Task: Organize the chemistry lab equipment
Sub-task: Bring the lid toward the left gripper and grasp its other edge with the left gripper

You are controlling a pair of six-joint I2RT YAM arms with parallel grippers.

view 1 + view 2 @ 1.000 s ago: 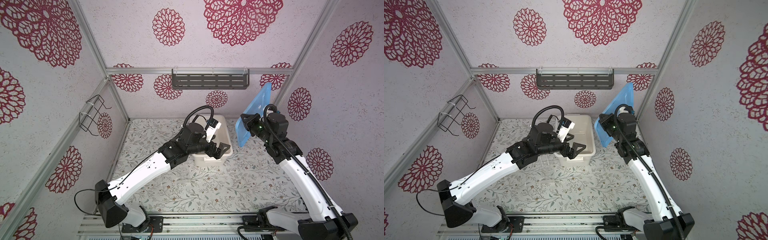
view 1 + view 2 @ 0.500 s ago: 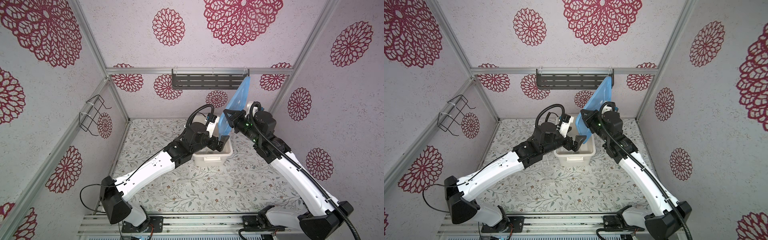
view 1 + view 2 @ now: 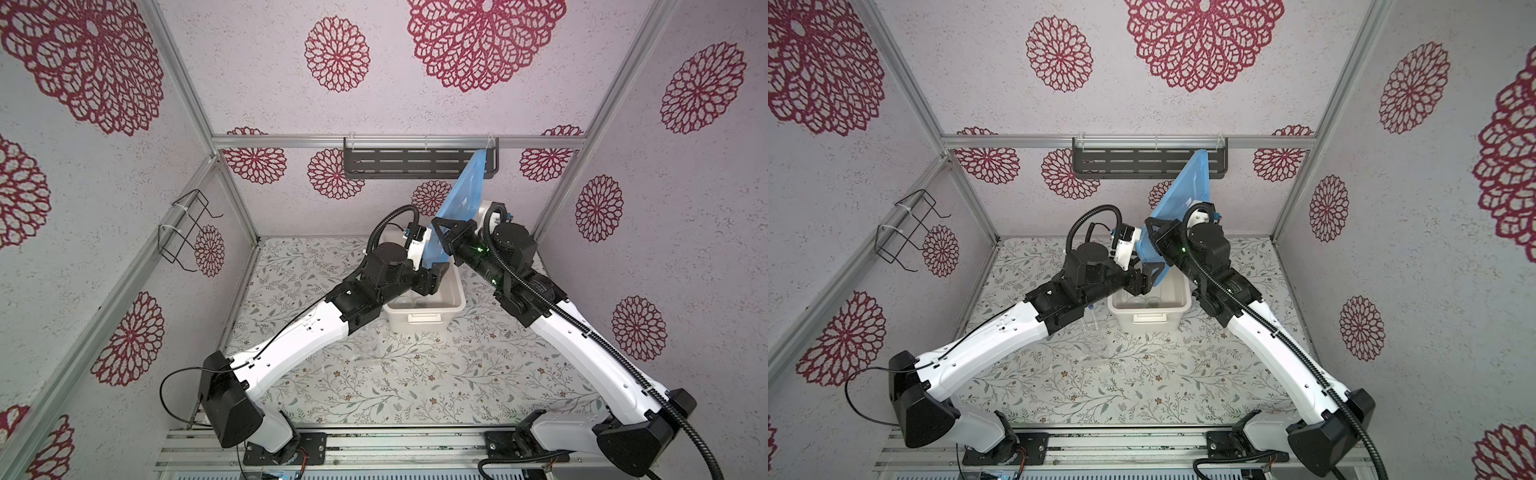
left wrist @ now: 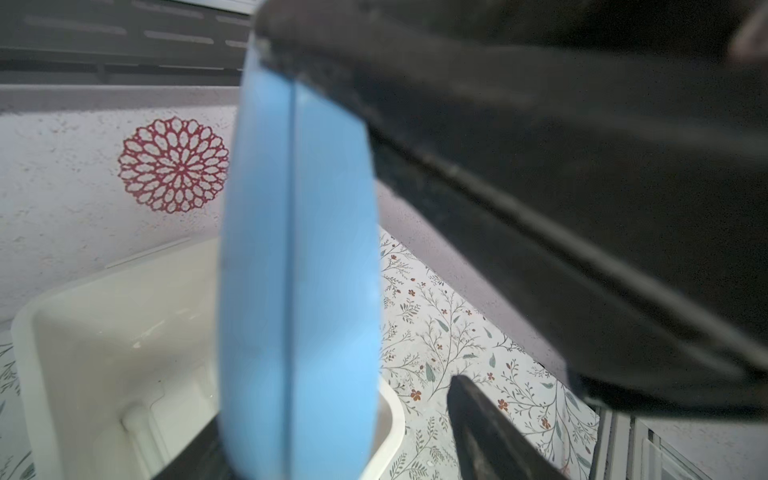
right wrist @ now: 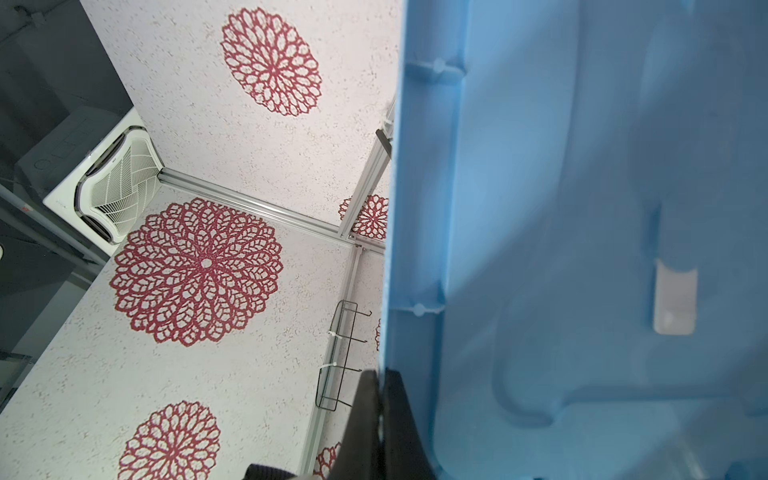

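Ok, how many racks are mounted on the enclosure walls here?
2: a black slotted shelf on the back wall, its right end behind the blue lid, and a wire basket on the left wall. None looks hidden.

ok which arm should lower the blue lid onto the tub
Right. The right gripper is shut on the blue lid, holding it on edge above the white tub; the left gripper merely straddles its lower corner, jaws apart.

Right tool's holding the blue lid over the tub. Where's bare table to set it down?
The widest bare table lies in front of the tub, between the two arms. A smaller patch sits back left, between the left wall and left arm. Crowded: above the tub, where lid, left tool and right tool meet; clear tubes sit by its front left corner.
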